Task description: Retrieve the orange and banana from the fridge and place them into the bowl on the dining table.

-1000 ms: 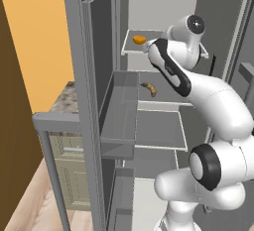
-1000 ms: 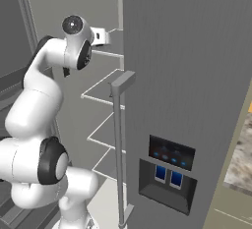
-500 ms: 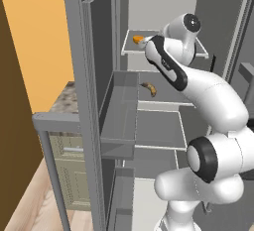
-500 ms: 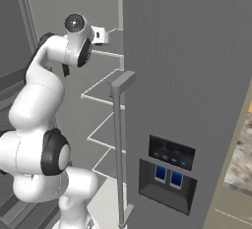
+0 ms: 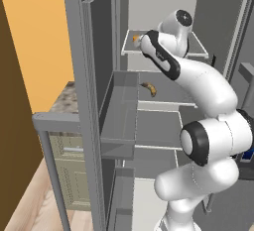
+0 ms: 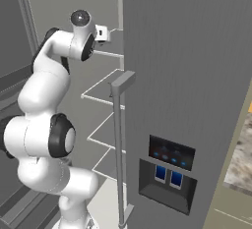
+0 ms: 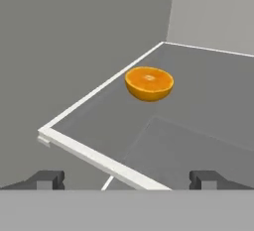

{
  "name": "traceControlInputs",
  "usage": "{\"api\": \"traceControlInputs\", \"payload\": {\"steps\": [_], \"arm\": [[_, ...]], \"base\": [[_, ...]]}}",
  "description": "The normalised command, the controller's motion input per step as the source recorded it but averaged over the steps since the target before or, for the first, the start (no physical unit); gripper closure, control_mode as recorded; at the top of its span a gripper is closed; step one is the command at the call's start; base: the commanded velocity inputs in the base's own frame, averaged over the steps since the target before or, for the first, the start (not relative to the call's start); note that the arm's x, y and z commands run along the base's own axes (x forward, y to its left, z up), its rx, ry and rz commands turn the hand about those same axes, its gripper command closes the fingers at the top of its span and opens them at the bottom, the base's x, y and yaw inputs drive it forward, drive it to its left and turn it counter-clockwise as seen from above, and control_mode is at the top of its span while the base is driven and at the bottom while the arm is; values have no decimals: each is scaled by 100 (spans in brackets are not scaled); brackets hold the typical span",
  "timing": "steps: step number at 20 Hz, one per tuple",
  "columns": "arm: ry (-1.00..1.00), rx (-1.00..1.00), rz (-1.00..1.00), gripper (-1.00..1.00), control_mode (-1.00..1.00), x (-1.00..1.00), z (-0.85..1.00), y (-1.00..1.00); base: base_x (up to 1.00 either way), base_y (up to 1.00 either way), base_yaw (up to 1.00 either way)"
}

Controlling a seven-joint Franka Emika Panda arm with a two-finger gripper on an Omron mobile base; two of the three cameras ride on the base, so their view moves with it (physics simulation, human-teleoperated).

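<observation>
The tall grey side-by-side fridge [image 5: 94, 101] stands with its left door swung open, its grey shelves and door bins bare to view; in the right base view its closed right door carries a long vertical bar handle [image 6: 118, 149] and a dark dispenser panel with blue lights [image 6: 170, 166]. The white arm reaches up into the fridge, level with the upper shelf [image 5: 198, 49]. On that shelf, towards its left rear corner, sits the small bright-orange fruit, the orange [image 7: 149, 83], which in the hand view looks like a cut half with its flat face up. The end effector [image 7: 127, 179] is spread wide and grips nothing, hovering in front of the shelf's white front edge, well short of the orange. One shelf below the orange lies the small curved yellow-brown banana [image 5: 150, 89], near that shelf's left side.
</observation>
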Motion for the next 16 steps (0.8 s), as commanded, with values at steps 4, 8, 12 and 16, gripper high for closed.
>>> {"api": "traceControlInputs", "payload": {"steps": [4, 8, 12, 16], "arm": [[1, 0, 2, -100, -100, 34, 0, 2], [0, 0, 1, -100, -100, 33, 0, 5], [0, 0, 0, -100, -100, 28, 0, 1], [0, 0, 0, -100, -100, 29, 0, 0]], "base": [[0, 0, 0], [0, 0, 0], [0, 0, 0], [0, 0, 0]]}}
